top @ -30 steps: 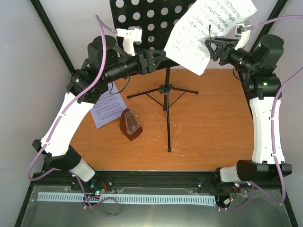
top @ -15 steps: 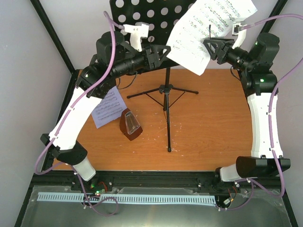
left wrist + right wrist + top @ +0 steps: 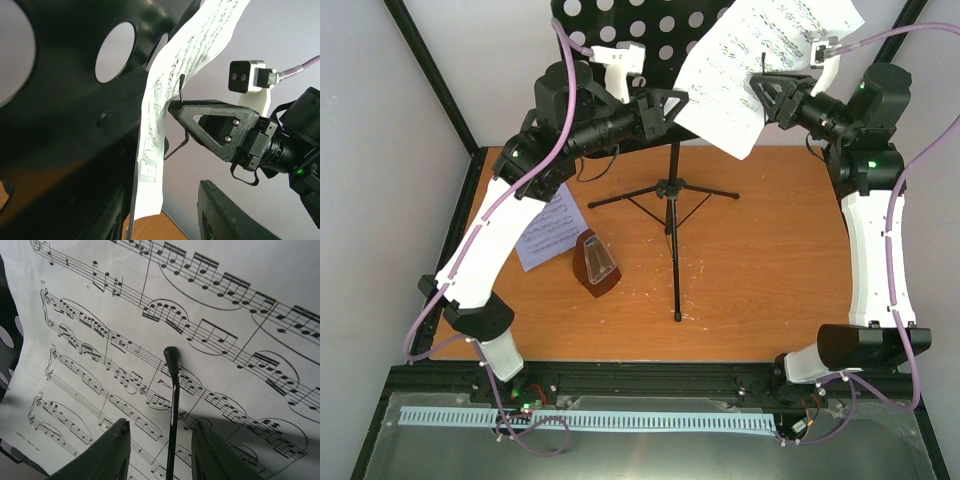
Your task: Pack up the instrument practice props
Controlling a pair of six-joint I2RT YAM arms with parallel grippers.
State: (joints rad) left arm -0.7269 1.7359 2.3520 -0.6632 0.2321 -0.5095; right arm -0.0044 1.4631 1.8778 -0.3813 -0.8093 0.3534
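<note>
**Clerk:** Item one, music stand (image 3: 610, 20). Location?

**Checker:** Stood upright towards the far side of the table (image 3: 770, 270), tripod legs spread, perforated desk high. Not yet folded.

**Clerk:** Item two, sheet-music page (image 3: 225, 315)?

**Checker:** Lay tilted against the desk, overhanging its right side. The stand's wire retainer (image 3: 172, 390) crossed the print. That wire was, in my judgement, what held the page on the sloping desk. It was also why the page could not simply be lifted away.

**Clerk:** Right gripper (image 3: 161, 426), condition?

**Checker:** Partly parted, one finger on each side of the wire, with a gap showing on both sides. Nothing gripped. The placement suited taking the retainer, or the paper under it.

**Clerk:** Left gripper (image 3: 662, 105)?

**Checker:** Up at the desk's lower edge, pincer likewise apart. The page's lower end hung between its fingers, and I could confirm no contact. It was probably posted there to take the sheet or steady the desk while the other arm dealt with the wire.

**Clerk:** Remaining stock?

**Checker:** Second page (image 3: 548, 228), flat on the table at the left. Metronome (image 3: 597, 262), upright just beside that page; I could not tell whether they touched. Neither was near a gripper. By my reckoning, packing was barely started.
</note>
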